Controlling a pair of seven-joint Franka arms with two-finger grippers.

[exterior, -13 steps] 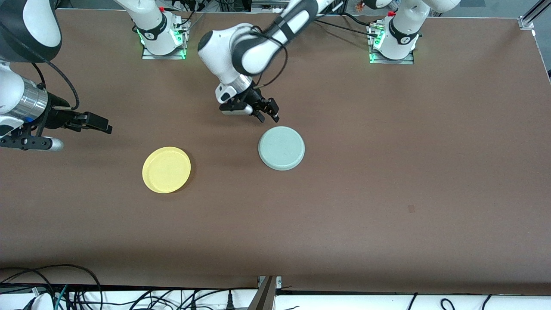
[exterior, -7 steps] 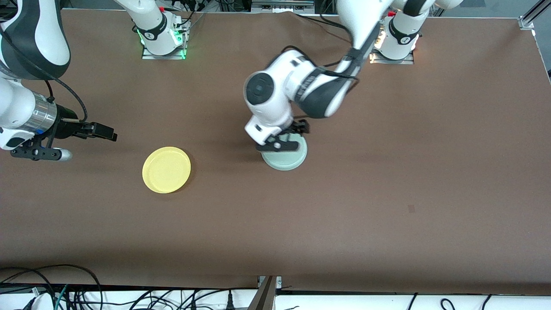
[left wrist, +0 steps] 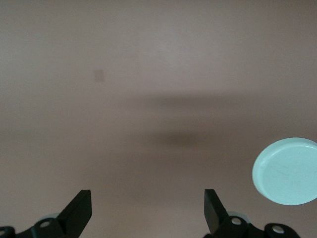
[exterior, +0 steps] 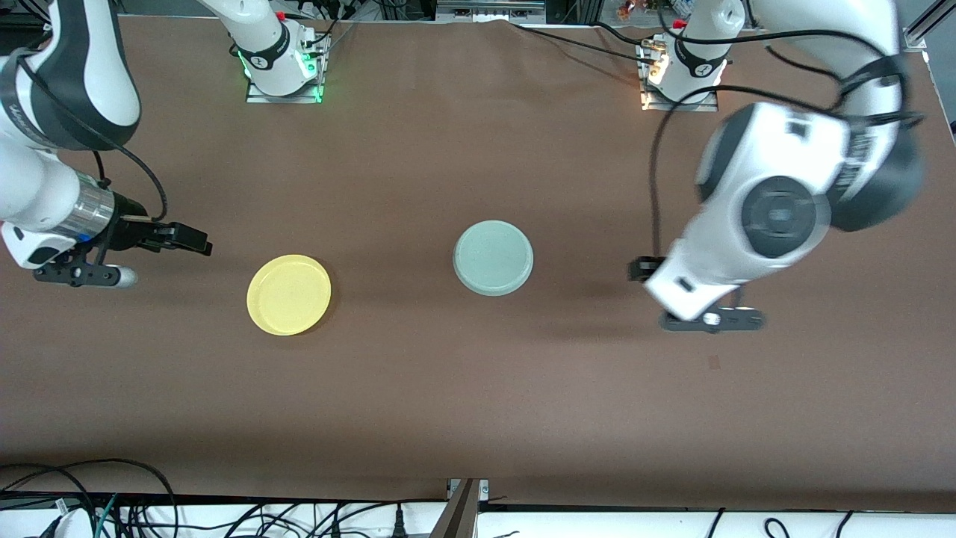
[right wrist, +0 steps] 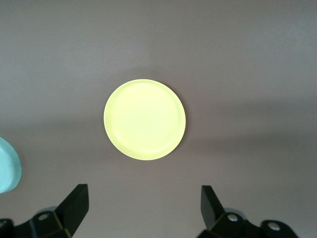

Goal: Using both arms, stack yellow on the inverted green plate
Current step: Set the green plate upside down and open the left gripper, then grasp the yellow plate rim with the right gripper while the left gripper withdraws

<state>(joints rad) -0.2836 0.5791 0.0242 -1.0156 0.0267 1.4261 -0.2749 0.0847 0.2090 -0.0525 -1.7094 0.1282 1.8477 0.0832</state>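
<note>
lying apart: yellow plate [exterior: 288,294], inverted green plate [exterior: 493,258], both unheld.

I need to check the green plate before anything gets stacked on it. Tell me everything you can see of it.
The green plate is round, shallow and pale mint green, with a matte, plastic-like look. It lies flat on the brown table near the middle, its plain smooth face up and a low rim around the edge, which fits lying upside down. Nothing touches it or rests on it: the yellow plate lies apart, toward the right arm's end, and the left gripper is open over bare table beside it.
</note>
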